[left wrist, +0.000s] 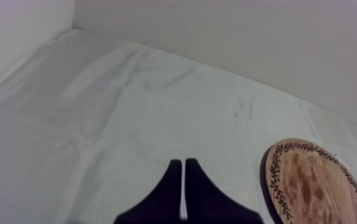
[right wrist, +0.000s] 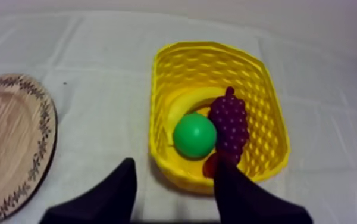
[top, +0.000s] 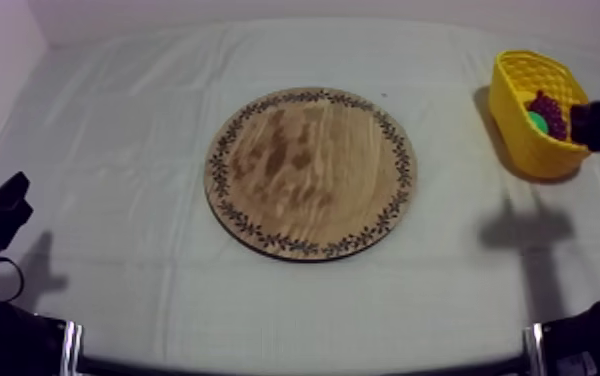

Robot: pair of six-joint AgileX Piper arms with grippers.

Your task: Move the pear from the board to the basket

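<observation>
Black right hand (right wrist: 176, 163) hovers spread by the yellow basket (right wrist: 264, 101), while the left hand (left wrist: 182, 162) rests pressed together.

Mid-table wooden board (top: 310, 172), basket (top: 515, 122) at its right, grapes (top: 548, 113) inside

In basket (right wrist: 258, 77) at far right corner of tabletop (top: 114, 260): grapes (right wrist: 228, 122), banana (right wrist: 182, 107), small red fruit (right wrist: 210, 166); grapes touching banana. Cloth (top: 134, 100) creased.

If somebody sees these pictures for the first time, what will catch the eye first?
The yellow basket on the robot's right side draws the eye: it holds a green pear, purple grapes and a banana. The round wooden board in the middle lies bare.
</observation>
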